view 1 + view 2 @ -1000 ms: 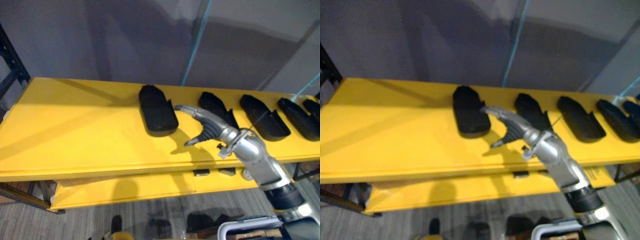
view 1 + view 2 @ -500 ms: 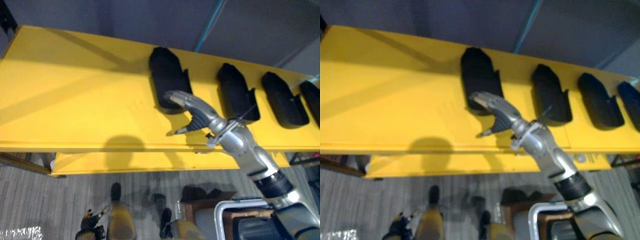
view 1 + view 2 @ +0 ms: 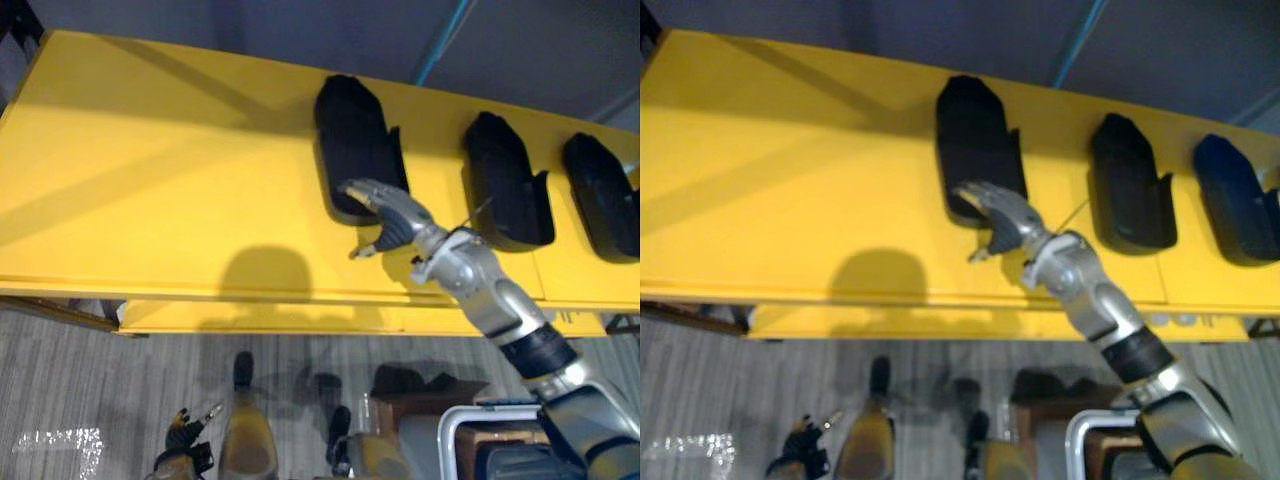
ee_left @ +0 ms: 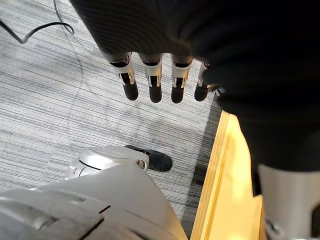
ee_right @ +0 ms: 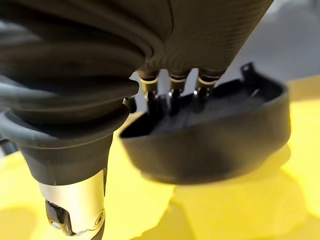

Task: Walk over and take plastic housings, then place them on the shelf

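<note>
Black moulded plastic housing (image 3: 352, 150) lies flat on the yellow shelf board (image 3: 150, 180), with the right hand (image 3: 395, 215) at its near end.
Right hand is open: fingers (image 5: 172, 97) nearly straight, tips dipped over the housing's near rim into the hollow, thumb apart over bare shelf, nothing clamped. Reads as adjusting the already released housing. Best to lift the fingers straight up clear of the rim before drawing the arm back, so the shell isn't dragged toward the front edge or skewed out of row with the two other black housings (image 3: 505, 190) to its right. Left hand (image 4: 154, 82) hangs over the grey carpet floor (image 4: 50, 110), fingers straight, empty.
</note>
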